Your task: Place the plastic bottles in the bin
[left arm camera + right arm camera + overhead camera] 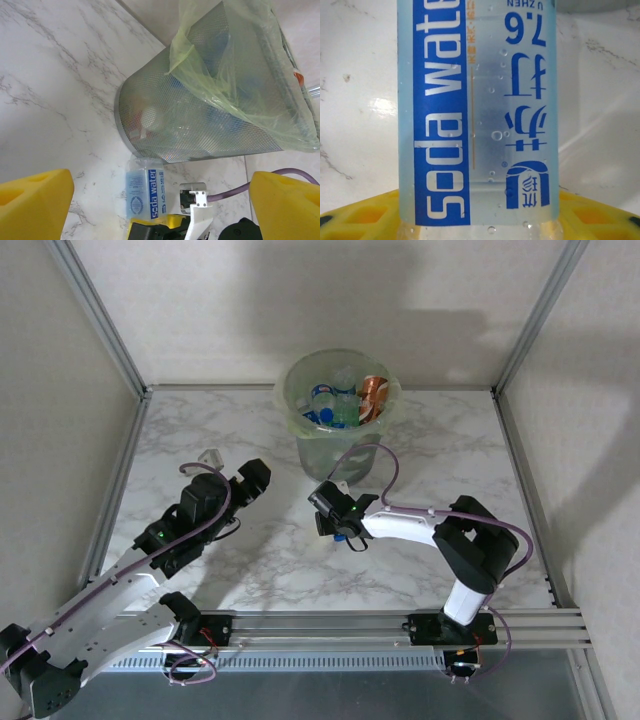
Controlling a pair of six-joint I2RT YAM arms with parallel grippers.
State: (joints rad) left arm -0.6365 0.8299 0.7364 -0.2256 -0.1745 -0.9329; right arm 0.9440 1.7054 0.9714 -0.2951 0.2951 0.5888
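Your right gripper [335,523] is closing on the clear, blue-labelled soda-water bottle [477,115] low beside the round grey mesh bin [340,405]; your left gripper [252,480] has its jaws apart, empty. Lift too little and the bottle may strike the rim.

Bin [336,448]: upright at the far side of the marble table [450,455], green bag over its rim.
Plastic bottles [328,406]: heaped inside, mostly blue-labelled, one orange.
Right gripper [330,517]: just before the bin.
Left gripper [253,478]: well left of the bin.

Blue-labelled bottle [477,115], grey-veined white table [270,562]
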